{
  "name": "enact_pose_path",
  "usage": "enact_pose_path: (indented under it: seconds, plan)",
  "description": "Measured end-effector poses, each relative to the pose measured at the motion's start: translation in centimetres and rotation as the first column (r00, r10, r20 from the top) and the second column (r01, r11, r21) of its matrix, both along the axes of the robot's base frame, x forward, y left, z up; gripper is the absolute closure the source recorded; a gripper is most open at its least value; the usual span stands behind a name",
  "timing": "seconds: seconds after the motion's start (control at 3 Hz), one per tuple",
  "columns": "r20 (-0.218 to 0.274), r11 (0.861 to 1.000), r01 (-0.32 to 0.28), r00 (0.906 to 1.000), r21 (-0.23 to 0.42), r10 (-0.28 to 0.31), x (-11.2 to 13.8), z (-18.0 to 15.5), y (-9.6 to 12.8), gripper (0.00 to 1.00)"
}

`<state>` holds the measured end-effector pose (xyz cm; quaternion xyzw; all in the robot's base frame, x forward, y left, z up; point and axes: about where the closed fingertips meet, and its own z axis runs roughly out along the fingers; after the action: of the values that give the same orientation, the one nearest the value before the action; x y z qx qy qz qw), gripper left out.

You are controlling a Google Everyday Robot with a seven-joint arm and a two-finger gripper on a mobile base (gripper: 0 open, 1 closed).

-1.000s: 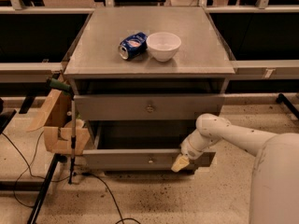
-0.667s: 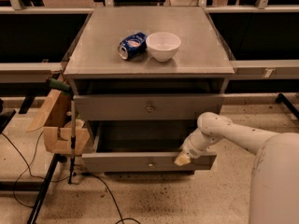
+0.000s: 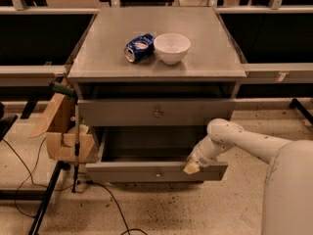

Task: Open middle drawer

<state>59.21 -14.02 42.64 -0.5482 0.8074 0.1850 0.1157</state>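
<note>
The middle drawer (image 3: 122,172) is the lower grey front with a small round knob (image 3: 157,173). It stands pulled out from the grey cabinet, and its shallow grey tray (image 3: 146,146) shows behind the front. My gripper (image 3: 191,168) rests on the top edge of this drawer's front, right of the knob, at the end of my white arm (image 3: 244,141), which comes in from the right. Above it, another grey drawer front (image 3: 117,112) with a centre knob stands nearly closed.
On the cabinet top (image 3: 98,58) lie a crushed blue can (image 3: 139,47) and a white bowl (image 3: 171,47). A cardboard box (image 3: 63,131) and a stand with a green handle (image 3: 62,88) are at the cabinet's left. Black cables (image 3: 29,175) run over the floor.
The middle drawer is about where it was, and my gripper has stayed at its front edge. The can and bowl have not moved.
</note>
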Motion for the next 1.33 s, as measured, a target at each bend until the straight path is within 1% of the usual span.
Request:
enact_pose_path:
  seconds: [0.33,0.67,1.33]
  plan:
    - [-0.003,1.000,-0.003,1.0000,0.002,0.003,-0.33,-0.08,-0.04,0.82]
    - [-0.004,1.000,-0.005,1.0000,0.003,0.005,-0.59,-0.12,-0.07,0.62]
    - [-0.006,1.000,-0.007,1.0000,0.004,0.007,-0.49,-0.13,-0.06,0.16]
